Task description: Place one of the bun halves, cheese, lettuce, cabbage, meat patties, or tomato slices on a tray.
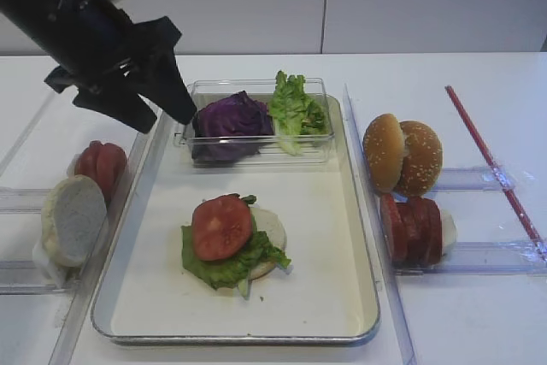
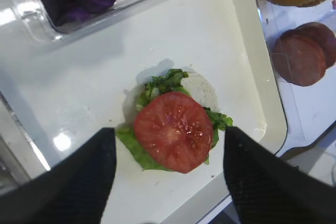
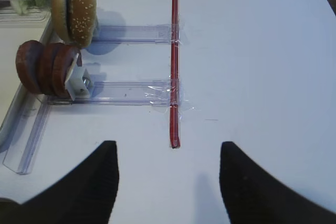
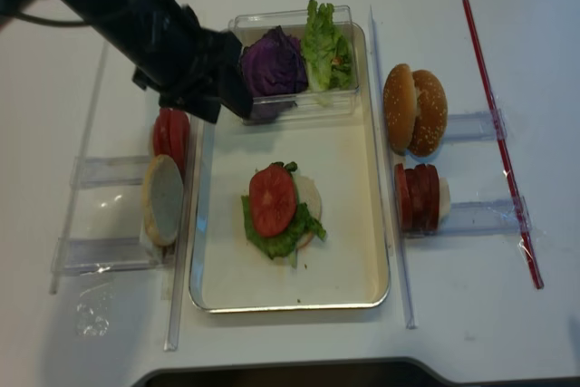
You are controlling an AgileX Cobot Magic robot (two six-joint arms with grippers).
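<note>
On the metal tray [image 1: 342, 237] lies a bun half [image 1: 272, 226] topped with lettuce [image 1: 214, 267] and a tomato slice [image 1: 221, 226]. My left gripper [image 1: 167, 117] hangs open and empty above the tray's far left corner. In the left wrist view its jaws [image 2: 168, 135] frame the tomato slice [image 2: 173, 132] from above without touching it. My right gripper [image 3: 168, 145] stands open over bare table. More tomato slices [image 1: 101, 164] and a bun half [image 1: 73, 220] stand at the left, bun halves [image 1: 402, 153] and meat patties [image 1: 412, 230] at the right. Cheese is out of view.
A clear plastic box [image 1: 256, 147] at the tray's far end holds the purple cabbage [image 1: 231, 121] and more lettuce [image 1: 295, 108]. Clear acrylic racks [image 1: 479, 256] flank the tray on both sides. A red strip [image 1: 491, 160] is taped down at the right.
</note>
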